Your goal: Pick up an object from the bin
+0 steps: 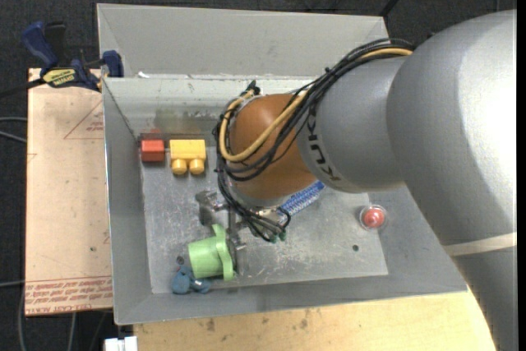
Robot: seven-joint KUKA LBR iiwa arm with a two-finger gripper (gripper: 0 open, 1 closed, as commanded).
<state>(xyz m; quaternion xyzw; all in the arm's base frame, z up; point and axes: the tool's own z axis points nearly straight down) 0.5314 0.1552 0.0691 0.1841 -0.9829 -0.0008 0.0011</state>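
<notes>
My gripper [223,219] hangs low over the front left part of the bin, below the orange wrist cover. Right under it and slightly forward lies a light green cup-shaped thing [208,257] on its side, touching or nearly touching the gripper's metal end. A small blue piece [182,284] rests against the green thing's front left, near the bin's front corner. A blue-and-white striped thing [302,199] pokes out from beneath the wrist on the right.
A red block [152,150] and a yellow block with two round studs [187,156] sit side by side near the back left wall. A small red round thing [373,217] lies at the right. The thick arm covers the bin's right and back.
</notes>
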